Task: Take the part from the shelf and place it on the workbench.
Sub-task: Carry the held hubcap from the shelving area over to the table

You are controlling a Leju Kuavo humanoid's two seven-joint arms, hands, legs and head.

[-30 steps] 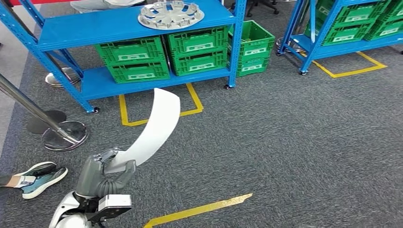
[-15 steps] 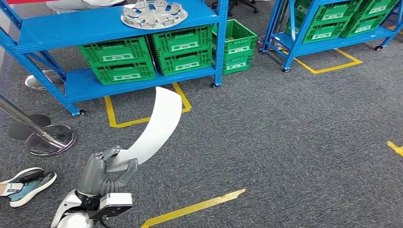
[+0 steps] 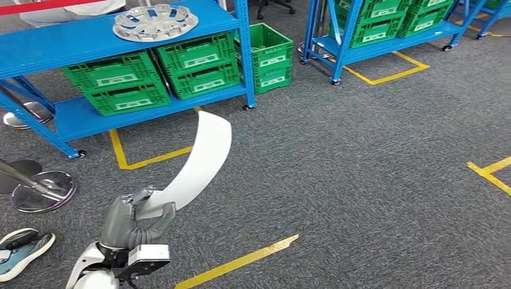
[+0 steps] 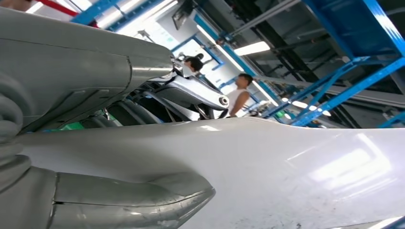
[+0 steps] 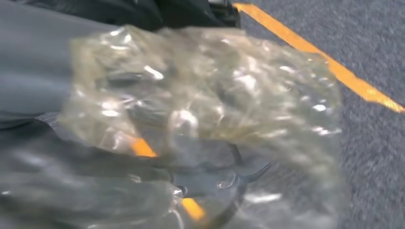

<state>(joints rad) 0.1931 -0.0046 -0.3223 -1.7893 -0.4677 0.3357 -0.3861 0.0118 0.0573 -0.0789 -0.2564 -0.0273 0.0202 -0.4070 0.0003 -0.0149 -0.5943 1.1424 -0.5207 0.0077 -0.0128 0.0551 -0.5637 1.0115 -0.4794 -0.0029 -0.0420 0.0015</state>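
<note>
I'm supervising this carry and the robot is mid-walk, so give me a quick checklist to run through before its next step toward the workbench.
1. Left hand grips the curved white part: ok.
2. Part rises clear of the grey carpet: ok.
3. Right hand grips a clear plastic bag, though the view is blurred: ok.
4. Workbench in sight: not ok.
5. Person's shoe lies close to the robot's left: not ok.
6. Blue shelf stands away from the part: ok.

Warehouse-like workshop: blue racks (image 3: 120,36), green crates (image 3: 199,63), yellow floor tape (image 3: 235,263).
</note>
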